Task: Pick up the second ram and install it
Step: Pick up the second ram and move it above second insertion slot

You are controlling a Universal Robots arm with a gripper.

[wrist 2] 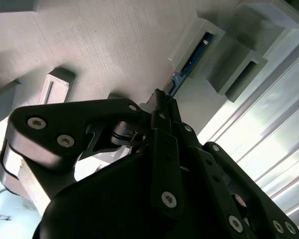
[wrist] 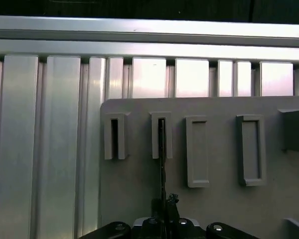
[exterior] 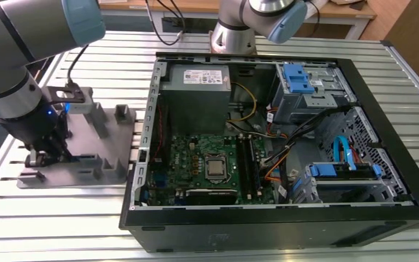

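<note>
The second ram (wrist: 161, 169) stands on its edge in the grey fixture block (wrist: 214, 209), one end in a slotted post (wrist: 161, 134). In the second wrist view its blue-green edge (wrist 2: 189, 63) runs from a post down between the fingertips. My gripper (wrist 2: 161, 98) is shut on the ram's near end, its black fingers pinching the thin board; its tips also show in the first wrist view (wrist: 163, 221). In the exterior view the gripper (exterior: 46, 156) is low over the fixture block (exterior: 93, 158), at the exterior view's left of the open computer case (exterior: 144, 136).
The case lies on a slatted aluminium table (exterior: 64, 218), showing the green motherboard (exterior: 195, 155), its dark memory slots (exterior: 250, 164), a power supply (exterior: 195, 93), cables and drive cages (exterior: 340, 174). A second arm's base (exterior: 231, 33) stands behind the case. Empty posts (wrist: 198, 152) rise beside the ram.
</note>
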